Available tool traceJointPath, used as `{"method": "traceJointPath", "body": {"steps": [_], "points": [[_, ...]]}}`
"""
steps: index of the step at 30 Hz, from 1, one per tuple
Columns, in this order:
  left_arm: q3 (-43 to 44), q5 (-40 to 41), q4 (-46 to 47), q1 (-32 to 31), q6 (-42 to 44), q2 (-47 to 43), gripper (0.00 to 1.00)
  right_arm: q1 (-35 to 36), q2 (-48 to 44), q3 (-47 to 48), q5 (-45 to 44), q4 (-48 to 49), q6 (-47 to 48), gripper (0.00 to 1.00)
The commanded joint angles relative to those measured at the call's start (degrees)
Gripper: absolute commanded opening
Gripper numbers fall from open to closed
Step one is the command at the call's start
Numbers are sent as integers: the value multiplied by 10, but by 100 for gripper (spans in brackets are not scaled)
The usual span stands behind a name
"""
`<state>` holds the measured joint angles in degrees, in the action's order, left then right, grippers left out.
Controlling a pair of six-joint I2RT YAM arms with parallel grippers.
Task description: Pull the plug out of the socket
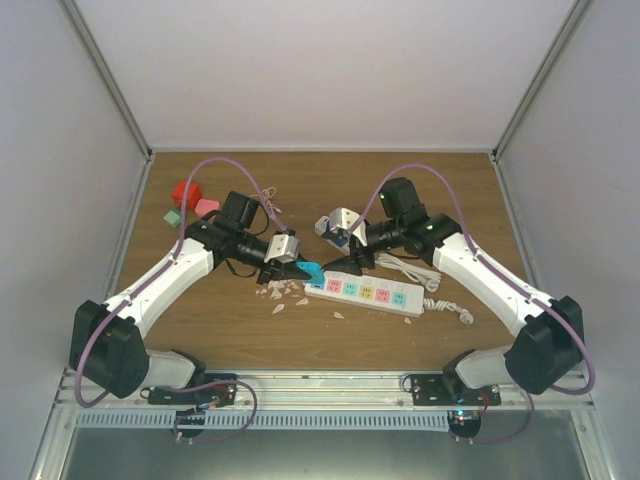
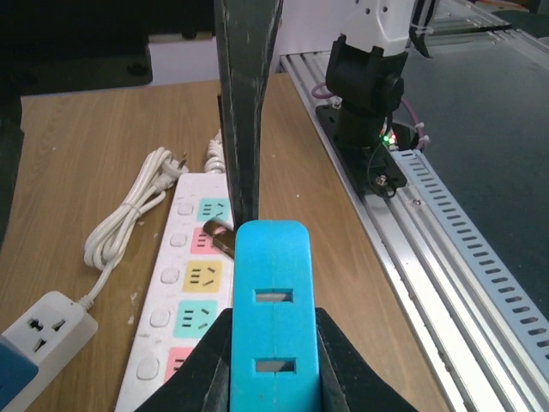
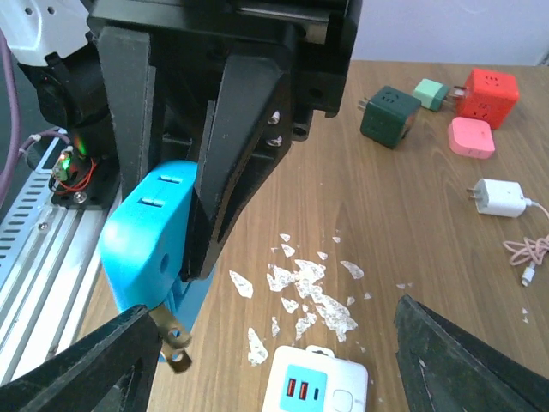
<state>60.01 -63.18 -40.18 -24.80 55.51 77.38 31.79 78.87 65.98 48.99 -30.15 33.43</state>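
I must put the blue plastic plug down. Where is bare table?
Bare wood: between the long white power strip and the near edge of the wooden table; also along the far edge. Crowded: coloured adapters far left, white flakes beside the strip.

the plug (image 2: pixel 272 326) is blue, the socket strip (image 1: pixel 412 300) white with teal, pink, yellow panels.

**Work surface:** a brown wood-grain tabletop (image 1: pixel 380 345) extends beneath and around the left gripper (image 1: pixel 308 270) and the right gripper (image 3: pixel 274 365).

**Enclosure:** a pale back wall (image 1: pixel 330 70) stands beyond both grippers. A pale side wall (image 1: pixel 50 150) flanks them on each side, and each joins the back at a grey metal corner post (image 1: pixel 108 80).

**Near edge:** behind the grippers, a slotted aluminium rail (image 1: pixel 330 385) borders the table. A dark grey surface (image 2: pixel 506 129) lies past it.

**Lighting:** even and diffuse, with soft shadows.
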Motion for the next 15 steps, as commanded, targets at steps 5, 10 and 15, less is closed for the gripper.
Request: {"method": "traceJointPath", "body": {"steps": [5, 10, 15], "points": [[11, -28, 11, -14, -12, -23, 9, 29, 29, 21, -30, 3, -11, 72], [13, -16, 33, -16, -43, -27, 8, 36, 37, 38, -29, -14, -10, 67], [4, 15, 76, -2, -91, -45, 6, 28, 6, 15, -62, -41, 20, 62]]}}
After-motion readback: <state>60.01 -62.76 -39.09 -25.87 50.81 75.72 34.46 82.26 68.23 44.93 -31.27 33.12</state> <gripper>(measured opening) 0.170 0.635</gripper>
